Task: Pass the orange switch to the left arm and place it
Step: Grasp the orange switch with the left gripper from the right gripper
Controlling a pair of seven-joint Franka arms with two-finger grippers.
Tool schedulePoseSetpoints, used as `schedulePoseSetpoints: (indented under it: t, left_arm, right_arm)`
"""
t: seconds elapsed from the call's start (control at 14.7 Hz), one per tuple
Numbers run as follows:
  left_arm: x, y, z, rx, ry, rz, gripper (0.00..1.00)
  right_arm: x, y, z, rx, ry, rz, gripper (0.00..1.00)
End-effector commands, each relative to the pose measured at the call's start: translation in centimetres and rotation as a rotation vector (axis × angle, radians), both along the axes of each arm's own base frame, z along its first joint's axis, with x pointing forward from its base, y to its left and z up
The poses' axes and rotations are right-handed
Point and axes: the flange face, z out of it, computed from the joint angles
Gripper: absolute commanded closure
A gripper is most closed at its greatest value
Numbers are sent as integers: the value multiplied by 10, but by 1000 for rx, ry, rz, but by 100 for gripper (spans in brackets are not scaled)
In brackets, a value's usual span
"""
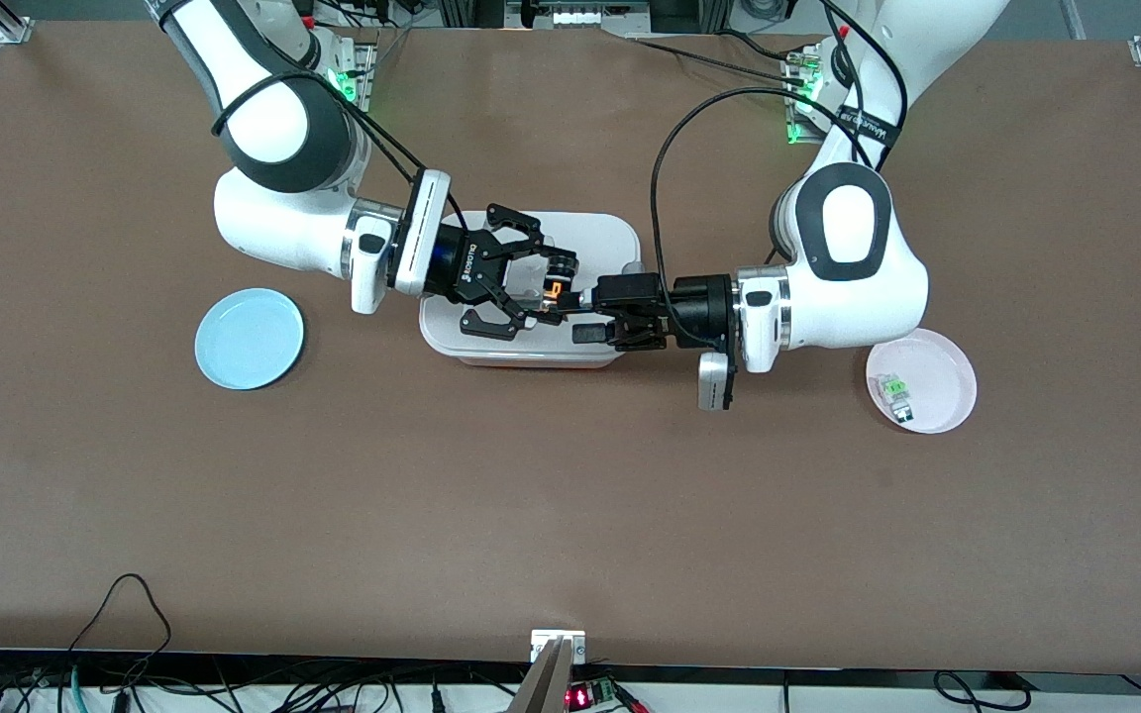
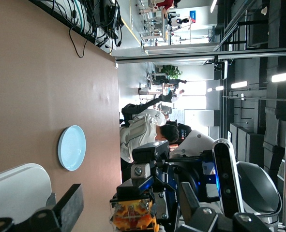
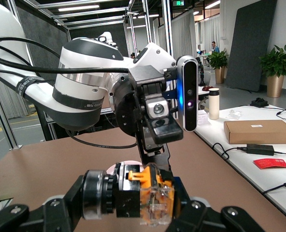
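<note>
Orange switch (image 1: 554, 288) is sitting in the air over the box (image 1: 620, 238), between the two grippers that are meeting tip to tip above the lid. The right gripper (image 1: 543, 287) is clamping on it, black body between the fingers and the orange, clear-cased end pointing toward the left gripper (image 1: 602, 315). In the right wrist view the orange switch (image 3: 150, 199) is filling the space at the fingertips, and in the left wrist view the same part (image 2: 133, 215) is showing just ahead of the left fingers (image 2: 65, 208). The left gripper's jaws are standing partly apart on either side of the switch's free end; whether they are touching it cannot be told.

One switch is being held. One white box is lying under both grippers. Two plates are resting on the table: one blue plate (image 1: 249, 338) toward the right arm's end, one pink plate (image 1: 937, 356) toward the left arm's end. One small clear-and-green component (image 1: 897, 393) is lying on the pink plate. Two arms are reaching in.
</note>
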Motion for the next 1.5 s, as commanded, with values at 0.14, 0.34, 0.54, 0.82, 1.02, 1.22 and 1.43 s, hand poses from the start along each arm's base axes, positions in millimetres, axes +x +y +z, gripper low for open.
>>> schedulePoseSetpoints:
  t: [0.14,0.34,0.54,0.82,1.02,1.22,1.43]
  left_arm:
    - [-19,-11,2,-33,43,8,31]
    - [-26,-10,0,-30,55,4,36]
    - [-28,-9,0,-28,56,3,76]
    - [-28,-9,-1,-28,56,2,100]
    - [-27,-8,-1,-28,56,5,100]
    - [-27,-7,0,-29,55,6,100]
    - [-25,-4,0,-31,56,8,100]
  right_arm:
    - [-5,2,-4,1,-10,-19,58]
    - [-7,2,-7,-2,-4,-17,58]
    - [-7,2,-8,-3,-2,-17,58]
    - [-7,2,-8,-3,-2,-17,57]
    - [-8,2,-7,1,11,-17,0]
    - [-7,2,-6,2,11,-18,0]
    - [-4,-5,-5,1,12,-28,0]
